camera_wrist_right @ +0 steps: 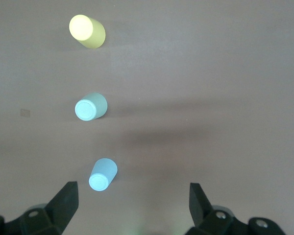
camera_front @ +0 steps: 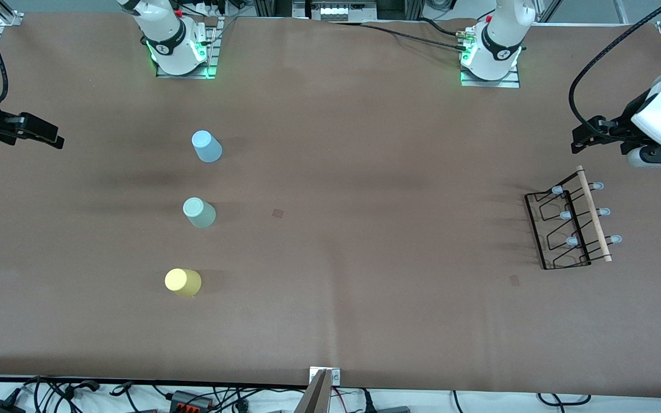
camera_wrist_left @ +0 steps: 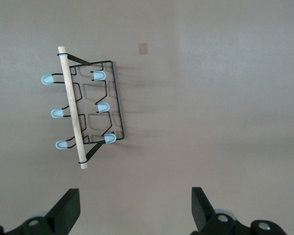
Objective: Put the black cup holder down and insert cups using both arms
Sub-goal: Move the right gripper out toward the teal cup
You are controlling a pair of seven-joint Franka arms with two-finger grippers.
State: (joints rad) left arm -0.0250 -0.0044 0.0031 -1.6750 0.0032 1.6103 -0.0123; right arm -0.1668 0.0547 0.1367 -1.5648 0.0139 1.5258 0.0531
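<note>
Pincers both hung open above the brown table (camera_front: 330, 321): the right pincer (camera_front: 49, 137) near the right arm's end edge. Three cups stood upside down in a row: light blue cup (camera_front: 206, 146), mint cup (camera_front: 198, 212), yellow cup (camera_front: 182, 281). Near the left arm's end sat the black cup holder (camera_front: 571, 223), under the left pincer (camera_front: 583, 140).

- No words, brand names or numbers can be read in any view.
- Each white arm base (camera_front: 177, 49) carries a small dark round mark, possibly a logo, too small to make out.
</note>
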